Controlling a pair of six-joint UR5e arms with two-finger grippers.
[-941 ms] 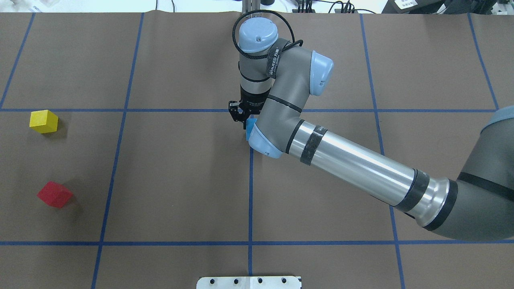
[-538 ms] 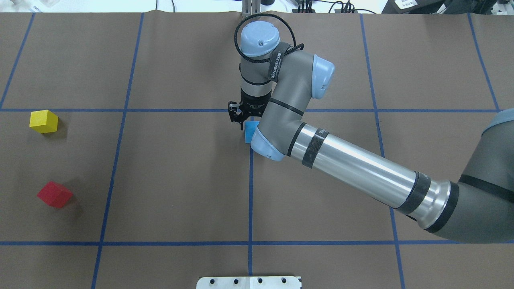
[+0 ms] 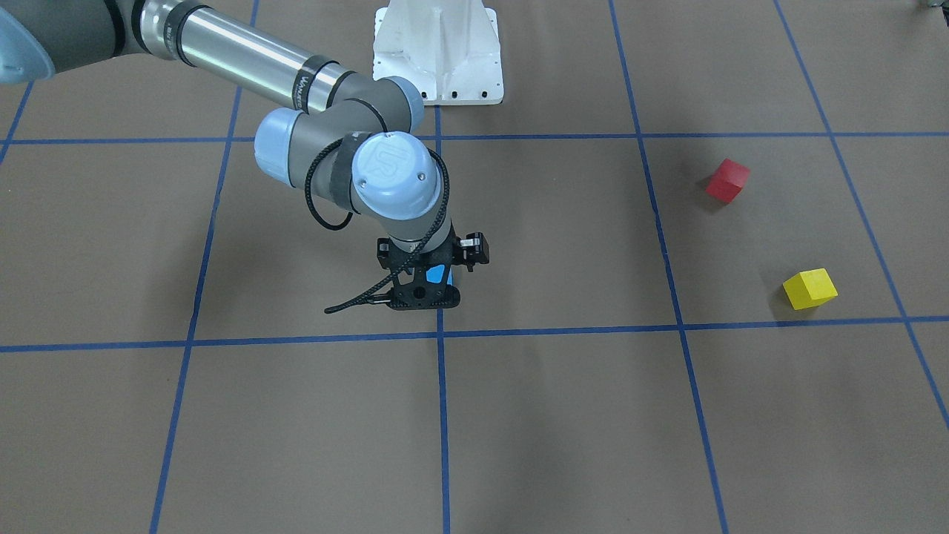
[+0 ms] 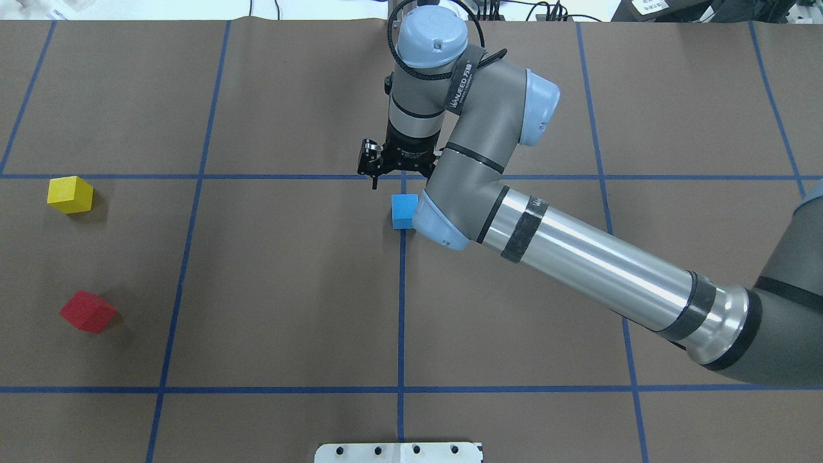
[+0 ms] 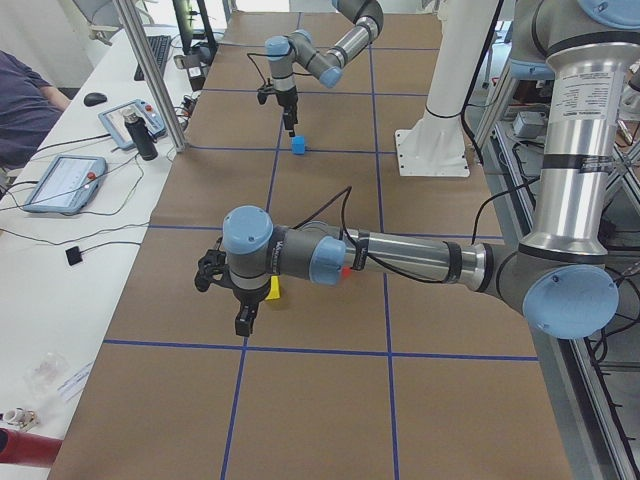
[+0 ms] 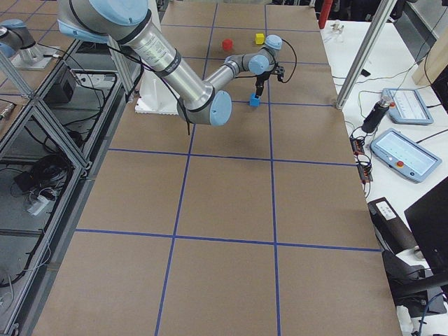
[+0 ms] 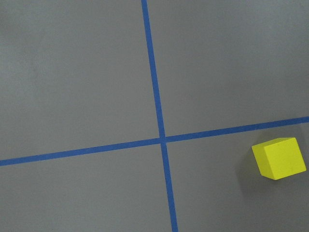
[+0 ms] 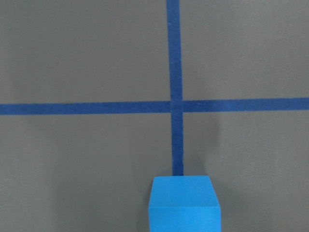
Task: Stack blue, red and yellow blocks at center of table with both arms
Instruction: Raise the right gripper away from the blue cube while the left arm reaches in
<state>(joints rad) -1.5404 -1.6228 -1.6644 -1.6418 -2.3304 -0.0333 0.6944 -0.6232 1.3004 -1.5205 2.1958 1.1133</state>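
The blue block (image 4: pixel 403 211) rests free on the table (image 4: pixel 289 289) at the centre grid crossing, also low in the right wrist view (image 8: pixel 183 205). My right gripper (image 4: pixel 393 172) hangs open just beyond and above it, nothing between its fingers; from the front (image 3: pixel 424 297) the block (image 3: pixel 436 275) shows through it. The yellow block (image 4: pixel 69 194) and red block (image 4: pixel 87 311) sit apart at the far left. The yellow block (image 7: pixel 280 158) is at the lower right of the left wrist view. My left gripper (image 5: pixel 240 300) hovers near it; I cannot tell if it is open or shut.
The white pedestal base (image 3: pixel 437 52) stands at the robot's edge of the table. A side desk with tablets (image 5: pixel 60 183) and a person's sleeve (image 5: pixel 25 105) lie past the far edge. The right arm's forearm (image 4: pixel 591 270) crosses the right half.
The right gripper let go of the blue block and rose away toward the far side. The block stayed at the centre crossing. Yellow and red blocks have not moved.
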